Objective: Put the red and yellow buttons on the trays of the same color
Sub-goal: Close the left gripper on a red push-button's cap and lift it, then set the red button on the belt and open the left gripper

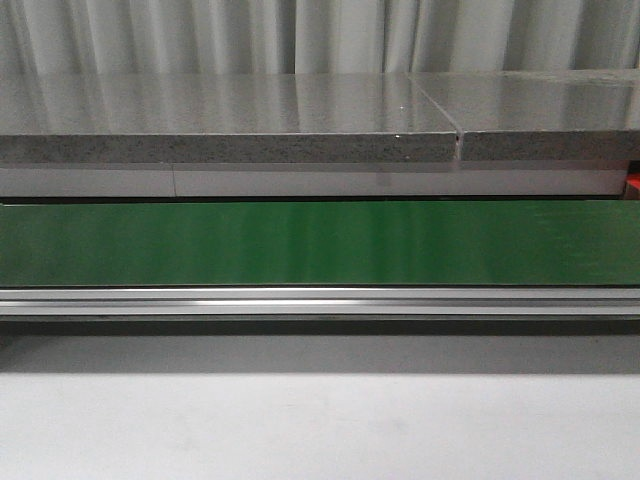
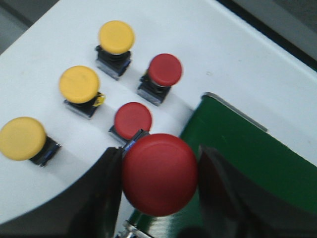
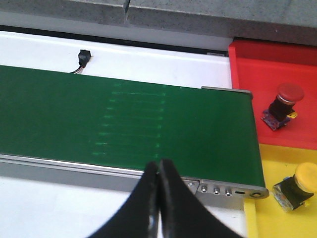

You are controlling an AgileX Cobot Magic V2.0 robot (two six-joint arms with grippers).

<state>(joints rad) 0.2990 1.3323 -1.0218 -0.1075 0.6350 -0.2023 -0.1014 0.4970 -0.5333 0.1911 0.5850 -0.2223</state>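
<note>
two buttons are already sorted, as judged from the right wrist view; six remain.

1. worktop (image 2: 237, 44): white surface carrying the unsorted stock and the conveyor.
2. green belt (image 3: 99, 119): bare in the front view and the right wrist view; it runs toward the trays.
3. red tray (image 3: 267, 74): holds one red button (image 3: 282, 106) lying tilted. done.
4. yellow tray (image 3: 282, 218): just beside the red tray; holds one yellow button (image 3: 297, 188) on its side. done.
5. left pincer (image 2: 161, 188): clenched on a large-looking red button, the held button (image 2: 159, 173), with a jaw at either side of the cap. it hangs at the belt's end, over the edge between worktop and belt.
6. right pincer (image 3: 159, 198): fingers pressed together, grasping nothing, above the near rail of the belt.
7. unsorted stock on the worktop: three yellow buttons (image 2: 79, 85) and two red buttons (image 2: 132, 121), standing upright, near each other but apart.

assessment: roughly a quarter complete. the current step is probably setting the held button onto the belt for transfer. five buttons are not yet picked.
</note>
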